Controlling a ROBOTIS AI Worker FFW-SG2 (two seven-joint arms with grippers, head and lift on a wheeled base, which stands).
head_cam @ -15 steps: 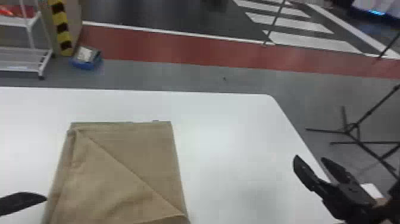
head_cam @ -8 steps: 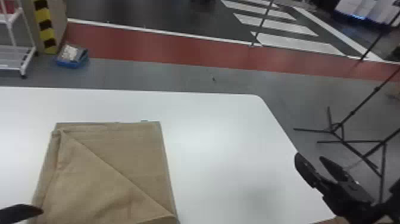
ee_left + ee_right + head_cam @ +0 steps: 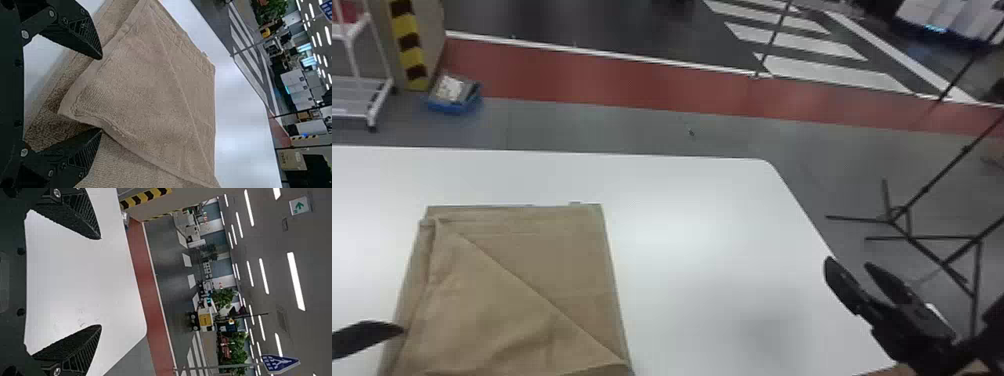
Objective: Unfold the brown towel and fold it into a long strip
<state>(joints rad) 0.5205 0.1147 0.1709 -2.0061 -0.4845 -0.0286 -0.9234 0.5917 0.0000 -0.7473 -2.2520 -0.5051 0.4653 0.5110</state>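
The left gripper [image 3: 368,338] is at the brown towel's left edge, its fingers spread wide with nothing pinched between them. The brown towel [image 3: 572,265] lies on the left part of the white table [image 3: 702,230], a flap folded slantwise across it; well apart, by the table's right edge, the right gripper [image 3: 850,265] is wide open and empty.

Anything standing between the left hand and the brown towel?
Nothing visible stands between them: the left hand is open by the left edge of the brown towel. The right hand is off to the right, outside that path.
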